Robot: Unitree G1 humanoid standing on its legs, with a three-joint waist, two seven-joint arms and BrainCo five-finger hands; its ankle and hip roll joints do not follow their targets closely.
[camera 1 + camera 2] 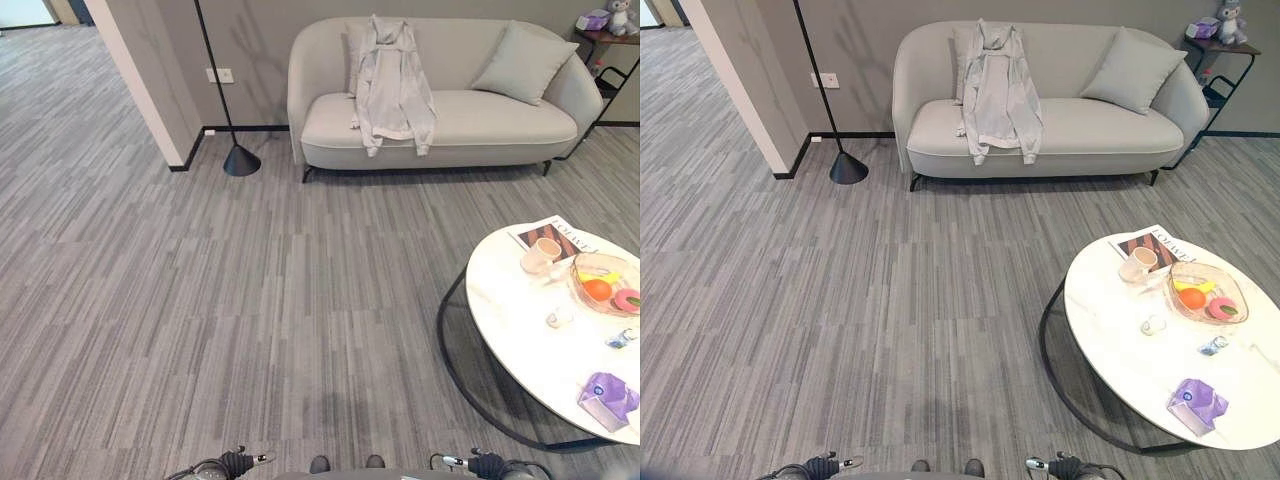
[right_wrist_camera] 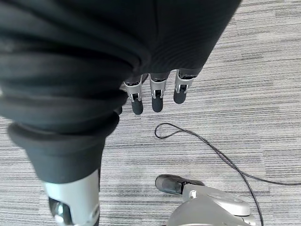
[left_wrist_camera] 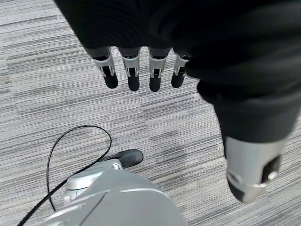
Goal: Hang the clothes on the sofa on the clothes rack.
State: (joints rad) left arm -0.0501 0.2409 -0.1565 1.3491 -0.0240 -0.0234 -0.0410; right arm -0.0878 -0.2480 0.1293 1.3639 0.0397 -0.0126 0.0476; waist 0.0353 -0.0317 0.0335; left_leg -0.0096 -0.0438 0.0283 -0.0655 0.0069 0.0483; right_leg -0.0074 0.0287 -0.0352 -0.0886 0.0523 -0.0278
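Hanging low at the robot's sides, the left hand and the right hand both have their fingers straight and relaxed, holding nothing, above a grey floor of streaked carpet tiles. To the robot's right stands a round white coffee table on a dark ring base. It carries a purple packet near its front edge, a clear bowl with an orange and other bright pieces in it, a pale pink cup and a magazine at its far side. Beyond open floor, a pale grey sofa stands against the back wall. The clothes, a light grey garment, lie draped over the sofa's backrest and down onto the seat, left of its middle. A cushion leans in the sofa's right corner. Left of the sofa stands a black floor lamp with a cone-shaped base, near a wall socket. A dark shelf with a small plush toy stands at the far right.
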